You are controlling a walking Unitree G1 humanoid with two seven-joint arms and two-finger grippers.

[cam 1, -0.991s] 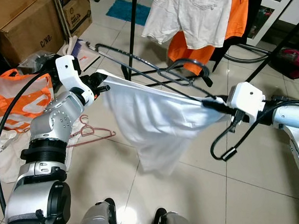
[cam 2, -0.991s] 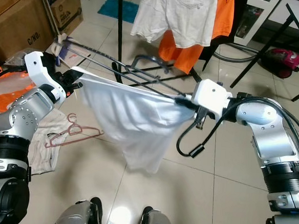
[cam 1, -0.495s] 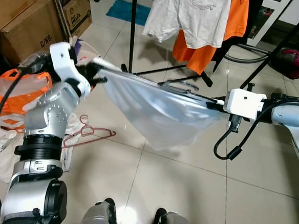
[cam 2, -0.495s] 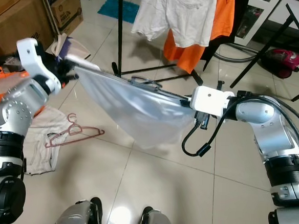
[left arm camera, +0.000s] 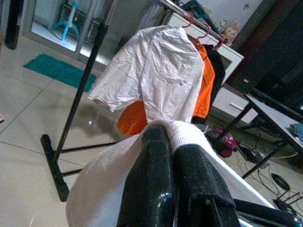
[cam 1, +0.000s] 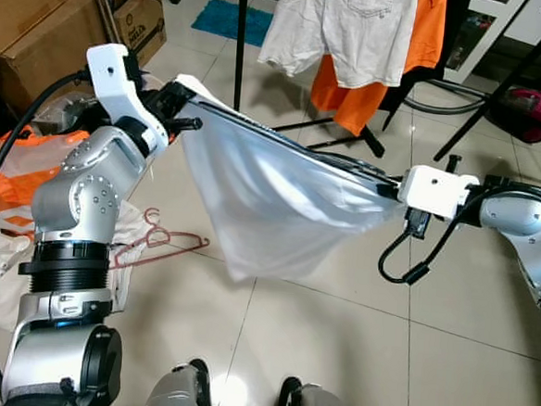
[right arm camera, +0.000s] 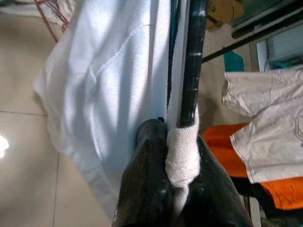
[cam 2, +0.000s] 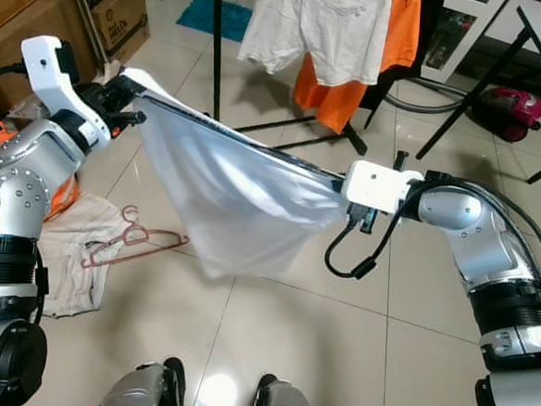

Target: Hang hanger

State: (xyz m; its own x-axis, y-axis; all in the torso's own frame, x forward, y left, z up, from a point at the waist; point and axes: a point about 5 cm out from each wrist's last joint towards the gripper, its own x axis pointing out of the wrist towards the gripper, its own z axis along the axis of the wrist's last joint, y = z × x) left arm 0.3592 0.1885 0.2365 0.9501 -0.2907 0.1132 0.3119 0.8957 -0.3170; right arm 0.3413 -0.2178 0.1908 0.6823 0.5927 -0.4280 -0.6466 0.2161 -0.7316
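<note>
Left gripper (cam 1: 185, 123) upper left & right gripper (cam 1: 390, 185) mid-right both pinched your white garment (cam 1: 270, 203), w/ dark hanger (right arm camera: 191, 61) stretched taut for hanging.

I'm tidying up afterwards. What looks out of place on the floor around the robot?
A pink hanger lies on the tiles beside crumpled pale cloth, with an orange bag slumped nearby. Both grippers, left and right, hold a white garment stretched between them.
</note>
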